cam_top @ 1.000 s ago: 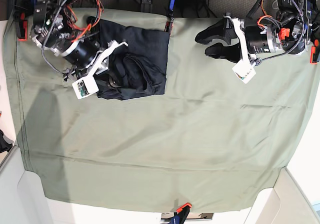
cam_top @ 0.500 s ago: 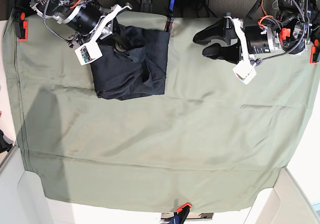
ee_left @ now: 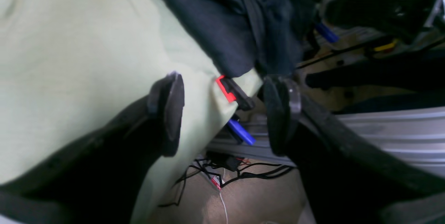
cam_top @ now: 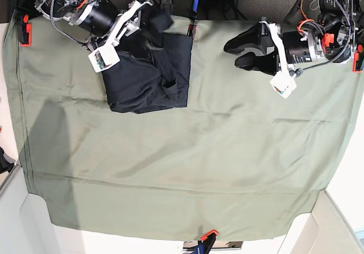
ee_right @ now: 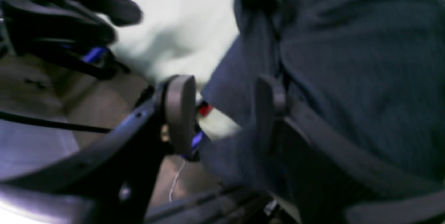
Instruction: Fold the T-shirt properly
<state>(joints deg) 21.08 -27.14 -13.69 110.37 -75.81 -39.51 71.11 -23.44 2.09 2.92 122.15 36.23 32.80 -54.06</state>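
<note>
The dark navy T-shirt (cam_top: 153,78) lies folded into a rumpled rectangle at the back left of the olive-green cloth (cam_top: 199,152). My right gripper (cam_top: 154,29) hovers over the shirt's back edge, jaws apart. The right wrist view shows both fingers spread (ee_right: 222,113) with the T-shirt (ee_right: 347,60) below them and nothing pinched. My left gripper (cam_top: 230,52) hangs open above bare cloth at the back right, well clear of the shirt. In the left wrist view its fingers (ee_left: 226,113) frame the table's back edge, with the T-shirt (ee_left: 222,26) farther off.
Red clamps (cam_top: 24,29) (cam_top: 358,58) (cam_top: 207,235) pin the cloth at the left, right and front edges. A red-and-black clamp (ee_left: 224,88) and a blue-handled one (cam_top: 196,3) sit at the back edge beside the shirt. Cables and frame rails run behind the table.
My right gripper lifted off the shirt's middle, swung toward the back edge and opened, letting go of the fabric. The shirt's upper layer now lies flatter. The left arm shifted slightly right.
</note>
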